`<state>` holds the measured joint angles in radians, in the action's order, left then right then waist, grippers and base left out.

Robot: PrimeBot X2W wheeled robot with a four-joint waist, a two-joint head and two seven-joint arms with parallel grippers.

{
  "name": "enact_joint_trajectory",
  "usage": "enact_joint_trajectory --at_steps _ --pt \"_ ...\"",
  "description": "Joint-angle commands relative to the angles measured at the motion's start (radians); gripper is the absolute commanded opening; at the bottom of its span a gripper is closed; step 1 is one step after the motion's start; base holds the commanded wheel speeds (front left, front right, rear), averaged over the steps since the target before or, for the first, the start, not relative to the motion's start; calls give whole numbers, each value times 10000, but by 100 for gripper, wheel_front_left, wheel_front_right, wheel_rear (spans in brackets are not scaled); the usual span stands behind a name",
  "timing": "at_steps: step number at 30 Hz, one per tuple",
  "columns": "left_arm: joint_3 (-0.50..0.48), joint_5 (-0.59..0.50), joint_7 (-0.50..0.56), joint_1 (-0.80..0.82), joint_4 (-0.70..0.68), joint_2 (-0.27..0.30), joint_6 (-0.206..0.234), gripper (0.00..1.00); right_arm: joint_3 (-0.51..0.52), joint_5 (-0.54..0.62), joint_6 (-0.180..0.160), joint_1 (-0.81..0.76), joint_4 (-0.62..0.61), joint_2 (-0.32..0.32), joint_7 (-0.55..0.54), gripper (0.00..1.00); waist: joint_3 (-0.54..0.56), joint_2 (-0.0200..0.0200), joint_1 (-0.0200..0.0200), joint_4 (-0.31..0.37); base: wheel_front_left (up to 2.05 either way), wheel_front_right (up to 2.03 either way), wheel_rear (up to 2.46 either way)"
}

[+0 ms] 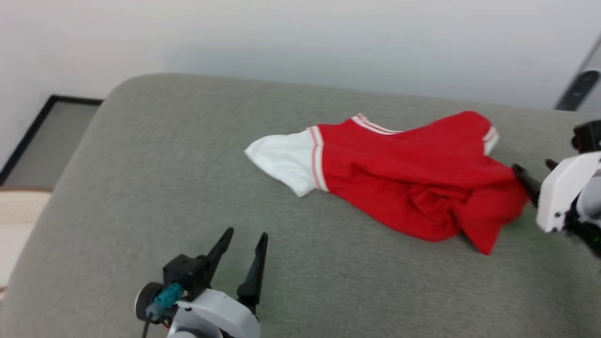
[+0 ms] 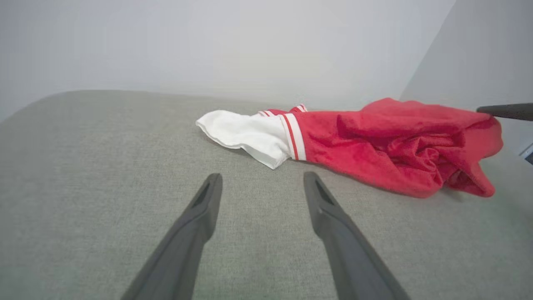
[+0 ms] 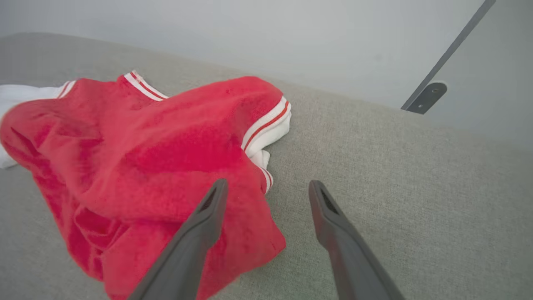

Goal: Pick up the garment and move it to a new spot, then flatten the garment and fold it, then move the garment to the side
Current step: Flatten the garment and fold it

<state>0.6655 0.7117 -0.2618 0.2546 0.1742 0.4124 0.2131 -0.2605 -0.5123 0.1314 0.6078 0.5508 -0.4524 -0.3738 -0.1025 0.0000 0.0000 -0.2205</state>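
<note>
The garment [image 1: 399,178] lies bunched on the grey upholstered surface [image 1: 155,169], towards its far right part, well ahead of my left claw [image 1: 247,233] and right at the tips of my right claw [image 1: 533,165]. It is soft red cloth, heaped in deep folds at its right end and flatter towards the left, where a white sleeve end [image 1: 281,159] sticks out past a band of red and white stripes. More stripe trim [image 1: 373,124] shows along its far edge.

My left claw hangs low over bare upholstery with its two dark fingers spread wide and nothing between them. My right claw is spread wide too. From its wrist, one finger [image 3: 200,225] sits over the red cloth and the other over bare fabric just beside the garment's edge.

The right wrist view gives me a second white cuff [image 3: 268,125] with a red stripe, tucked at the garment's right side, and a dark slanted bar [image 3: 424,98] on the pale wall. The left wrist view shows the heap side on, with one of my right fingers [image 2: 506,111] at its raised end. From the head I see a dark-framed panel [image 1: 28,136] down at the left
</note>
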Motion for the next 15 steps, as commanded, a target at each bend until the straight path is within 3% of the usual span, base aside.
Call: enact_joint_trajectory --at_steps 1,9,15 --pt "-182 -296 -38 -171 -177 -72 44 100 -14 -144 -14 353 283 -136 -234 100 -315 0 0 -873 0 0 0" --pt "-931 -1456 -22 -333 -534 -842 -538 100 -430 -273 -14 2213 2585 -500 -1617 100 -1308 0 0 -1742 0 0 0" --pt "-1431 -2096 -24 -278 -613 -1532 -1004 100 -897 27 -13 2785 3987 -318 -1967 100 -1845 0 0 -2052 0 0 0"
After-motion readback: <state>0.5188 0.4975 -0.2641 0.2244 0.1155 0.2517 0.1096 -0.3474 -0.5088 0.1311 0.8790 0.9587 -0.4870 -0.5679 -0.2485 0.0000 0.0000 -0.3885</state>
